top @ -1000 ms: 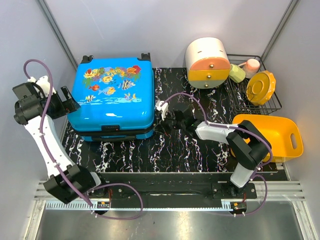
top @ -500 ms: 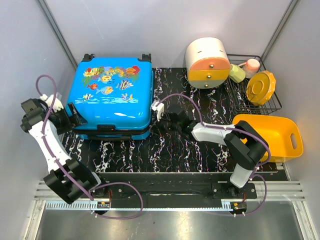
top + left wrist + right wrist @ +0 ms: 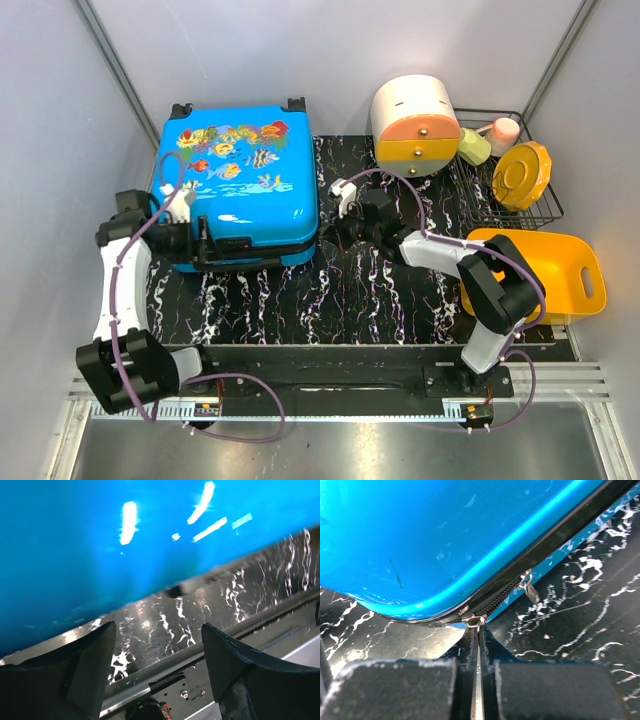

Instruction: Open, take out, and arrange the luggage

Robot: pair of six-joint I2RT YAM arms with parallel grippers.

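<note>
A: State of the left gripper (image 3: 156, 630)?
B: Fingers spread, gripping nothing, facing the luggage (image 3: 235, 175), which lies flat at the table's (image 3: 330, 300) left rear.
A: And the right gripper (image 3: 476, 632)?
B: Fingers pressed together, pinching the zipper pull (image 3: 475, 621).

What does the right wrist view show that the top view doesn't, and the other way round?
Right wrist only: the right tool shut on a zip pull, with a second pull hanging free further along. Top only: the fish print, the left tool, open, at the near-left corner of the suitcase, plus the drawer box, rack and basin. Both: the blue shell, lid down, on the black marbled mat.
</note>
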